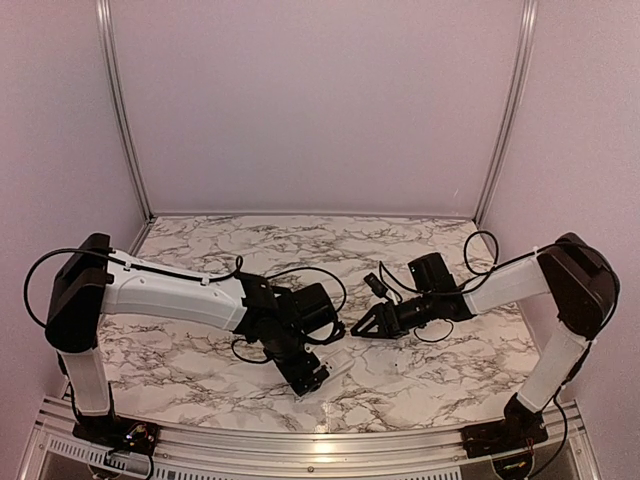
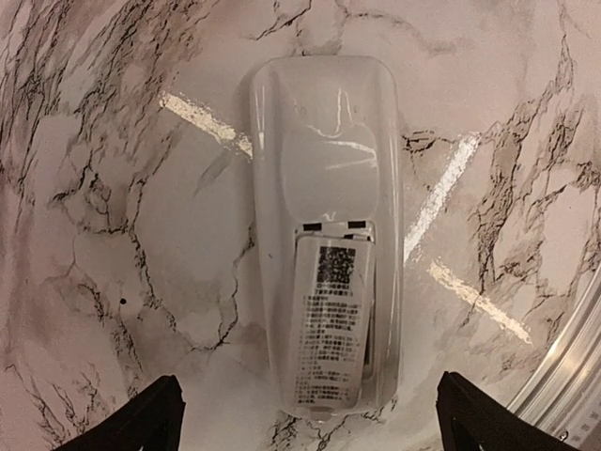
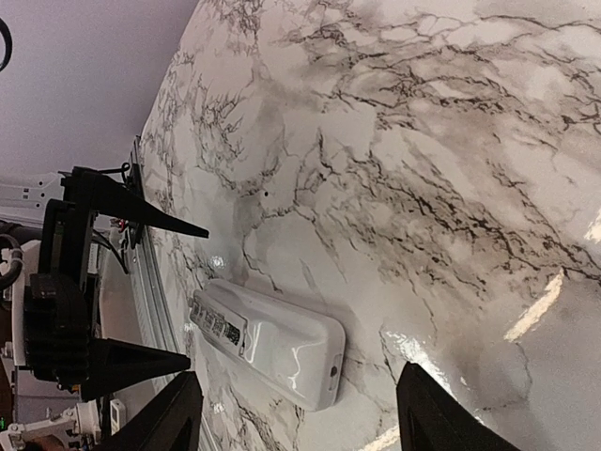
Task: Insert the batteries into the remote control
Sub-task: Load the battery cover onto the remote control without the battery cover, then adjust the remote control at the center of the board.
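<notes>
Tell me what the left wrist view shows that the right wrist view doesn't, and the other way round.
Only the left wrist view shows the remote control from straight above, its whole back facing up, including the seam of the rear cover. Only the right wrist view shows the left hand from outside, open at the remote's labelled end, plus the remote's far end face and the wall. Both show the marble table, the remote lying flat with its printed label, and no batteries.
</notes>
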`<state>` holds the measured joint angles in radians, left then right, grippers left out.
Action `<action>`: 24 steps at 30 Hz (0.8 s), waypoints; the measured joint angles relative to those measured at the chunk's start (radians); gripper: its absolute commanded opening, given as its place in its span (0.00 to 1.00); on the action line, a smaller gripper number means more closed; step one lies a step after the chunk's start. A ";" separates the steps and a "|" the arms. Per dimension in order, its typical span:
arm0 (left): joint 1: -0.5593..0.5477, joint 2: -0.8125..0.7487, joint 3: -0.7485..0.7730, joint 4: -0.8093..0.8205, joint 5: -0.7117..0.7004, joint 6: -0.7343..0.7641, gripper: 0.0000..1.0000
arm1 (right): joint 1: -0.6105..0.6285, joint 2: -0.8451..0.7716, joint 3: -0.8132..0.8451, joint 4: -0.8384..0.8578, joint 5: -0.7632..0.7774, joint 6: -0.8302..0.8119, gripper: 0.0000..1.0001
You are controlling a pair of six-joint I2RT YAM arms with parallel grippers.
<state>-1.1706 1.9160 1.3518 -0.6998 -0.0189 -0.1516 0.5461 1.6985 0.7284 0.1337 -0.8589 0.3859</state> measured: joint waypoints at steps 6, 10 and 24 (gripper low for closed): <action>-0.009 0.000 -0.027 0.052 -0.005 0.027 0.93 | 0.005 0.006 0.000 0.002 -0.004 0.007 0.69; -0.017 0.000 -0.047 0.071 -0.009 0.045 0.88 | 0.005 0.006 0.000 0.001 -0.004 0.007 0.69; -0.021 0.029 -0.065 0.105 -0.027 0.091 0.75 | 0.005 0.006 0.000 0.000 -0.004 0.005 0.69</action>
<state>-1.1919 1.9450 1.2869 -0.5945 -0.0463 -0.0608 0.5507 1.7050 0.7284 0.1337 -0.8631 0.3912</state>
